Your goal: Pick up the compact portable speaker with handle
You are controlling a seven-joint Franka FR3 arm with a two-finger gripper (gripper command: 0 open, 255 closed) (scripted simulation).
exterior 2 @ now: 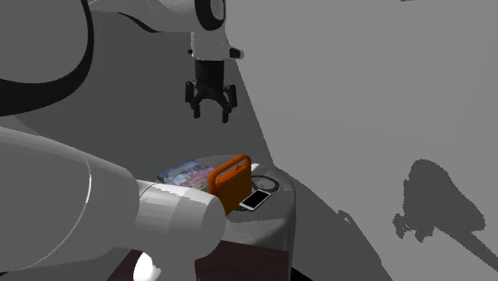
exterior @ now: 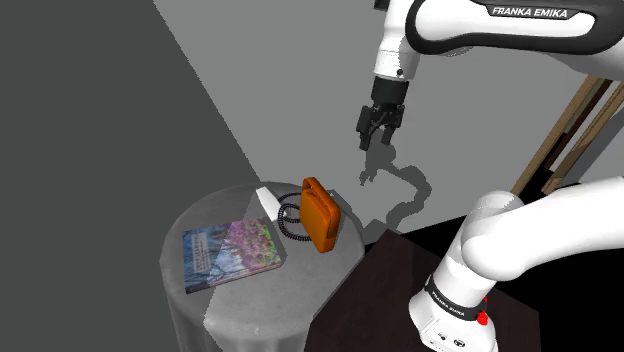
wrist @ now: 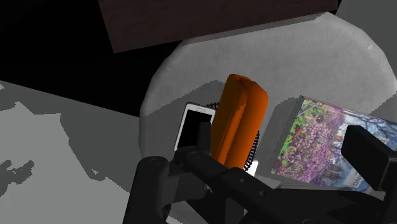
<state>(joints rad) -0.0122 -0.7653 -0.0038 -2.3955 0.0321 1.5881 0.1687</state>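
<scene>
Fingers (wrist: 370, 154) spread apart, empty, well above orange speaker (wrist: 236, 121).

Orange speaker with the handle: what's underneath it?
The boxy orange speaker stands on a round grey table. A black coiled cable and a white phone lie beside it; whether they reach underneath is covered.

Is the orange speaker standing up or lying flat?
Upright: the speaker stands on its narrow base, handle on top, on the table.
</scene>
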